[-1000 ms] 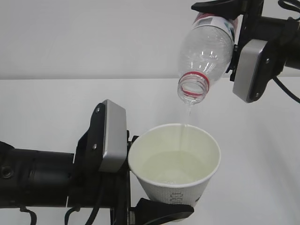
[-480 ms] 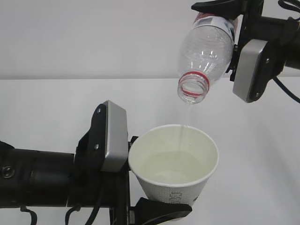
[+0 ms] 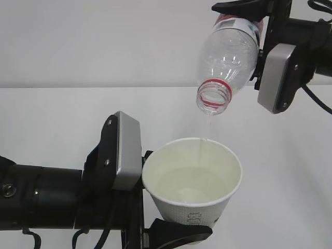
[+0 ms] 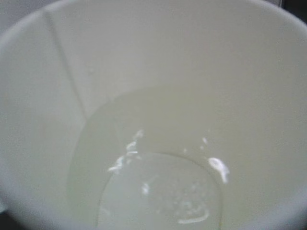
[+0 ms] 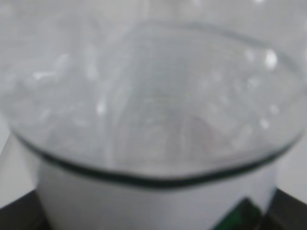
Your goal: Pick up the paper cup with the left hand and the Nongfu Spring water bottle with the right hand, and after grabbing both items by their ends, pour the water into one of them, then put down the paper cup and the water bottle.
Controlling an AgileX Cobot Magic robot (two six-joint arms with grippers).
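Clear bottle (image 3: pixel 228 57), clenched near its base in the right hand (image 3: pixel 259 23), tilts mouth-down directly above the cup (image 3: pixel 193 179), which the left hand (image 3: pixel 155 207) grasps low; a thin thread of water (image 3: pixel 203 142) falls between them.

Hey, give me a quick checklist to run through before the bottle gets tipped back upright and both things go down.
1. Paper cup held in left pincer: ok.
2. Nongfu Spring water bottle held in right pincer: ok.
3. Bottle mouth above the cup opening: ok.
4. Thin stream of water landing inside the cup: ok.
5. Cup not overfull, water low inside: ok.
6. Bottle fully drained: cannot tell.
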